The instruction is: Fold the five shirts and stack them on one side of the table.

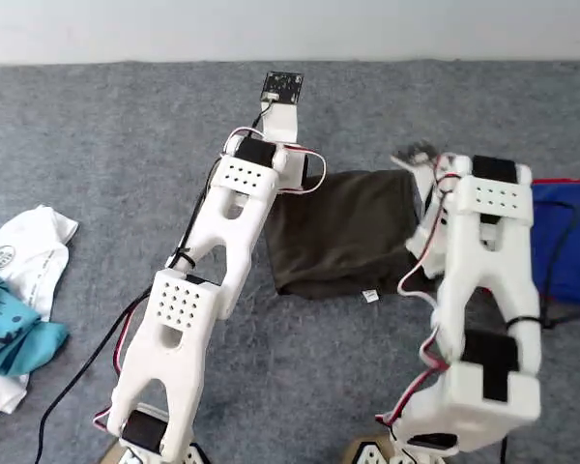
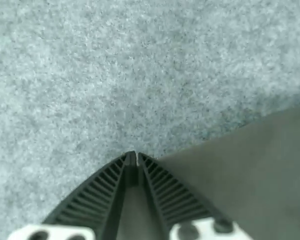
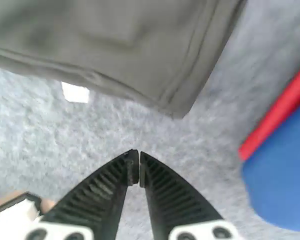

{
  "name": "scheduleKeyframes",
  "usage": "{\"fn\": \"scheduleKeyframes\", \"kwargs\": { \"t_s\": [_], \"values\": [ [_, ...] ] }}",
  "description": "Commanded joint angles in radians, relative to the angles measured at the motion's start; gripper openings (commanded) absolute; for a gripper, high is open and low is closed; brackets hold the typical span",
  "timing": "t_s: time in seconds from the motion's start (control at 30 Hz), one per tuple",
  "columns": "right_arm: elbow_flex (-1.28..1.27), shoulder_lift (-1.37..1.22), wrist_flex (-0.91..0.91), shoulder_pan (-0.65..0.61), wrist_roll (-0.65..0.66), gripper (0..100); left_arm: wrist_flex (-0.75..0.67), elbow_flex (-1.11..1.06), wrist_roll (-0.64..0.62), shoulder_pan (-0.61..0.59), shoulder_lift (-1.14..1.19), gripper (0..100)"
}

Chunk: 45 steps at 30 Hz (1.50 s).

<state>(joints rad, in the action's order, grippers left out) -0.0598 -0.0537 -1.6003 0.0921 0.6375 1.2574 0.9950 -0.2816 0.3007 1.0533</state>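
A dark olive shirt [image 1: 343,232] lies folded on the grey carpet between my two arms. My left gripper [image 2: 132,159] is shut on its far left corner. My right gripper [image 3: 135,162] is also shut, but empty. It hovers over carpet a little off the olive shirt's corner [image 3: 140,50], near a small white tag [image 3: 75,92]. A blue shirt [image 3: 285,180] lies on a red one [image 3: 275,120] close to that gripper. The left arm [image 1: 237,213] covers the olive shirt's left edge.
White [image 1: 24,256] and teal [image 1: 14,329] shirts lie crumpled in a heap at the table's left edge. The blue shirt [image 1: 565,242], with a red strip [image 1: 559,182] along its far side, lies at the right edge, partly behind the right arm [image 1: 483,290]. Bare carpet stretches along the back.
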Motion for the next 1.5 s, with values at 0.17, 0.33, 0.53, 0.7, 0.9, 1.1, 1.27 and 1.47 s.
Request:
{"fn": "scheduleKeyframes", "kwargs": {
  "t_s": [0.17,0.33,0.53,0.7,0.9,1.1,1.27,1.47],
  "values": [
    [-0.006,0.031,0.174,-0.137,-0.152,0.9,0.048,0.137,-0.003,0.008,0.043,1],
    [-0.089,-0.101,0.234,-0.062,-0.170,0.9,0.046,0.139,-0.006,-0.002,0.051,1],
    [-0.103,-0.202,0.225,-0.010,-0.175,0.9,0.041,0.139,-0.006,-0.012,0.051,1],
    [-0.080,-0.196,0.196,-0.030,-0.172,0.9,0.026,0.139,-0.002,-0.008,0.051,1],
    [0.106,-0.050,-0.045,-0.053,-0.173,0.9,0.048,0.139,-0.006,-0.006,0.051,1],
    [0.124,-0.012,0.054,-0.137,-0.178,0.9,0.052,0.139,-0.003,-0.005,0.051,1],
    [-0.003,-0.150,0.196,-0.127,-0.173,0.9,0.052,0.137,-0.002,-0.011,0.051,1],
    [-0.058,-0.234,0.220,-0.015,-0.170,0.9,0.052,0.136,-0.002,-0.012,0.051,1]
  ]
}}
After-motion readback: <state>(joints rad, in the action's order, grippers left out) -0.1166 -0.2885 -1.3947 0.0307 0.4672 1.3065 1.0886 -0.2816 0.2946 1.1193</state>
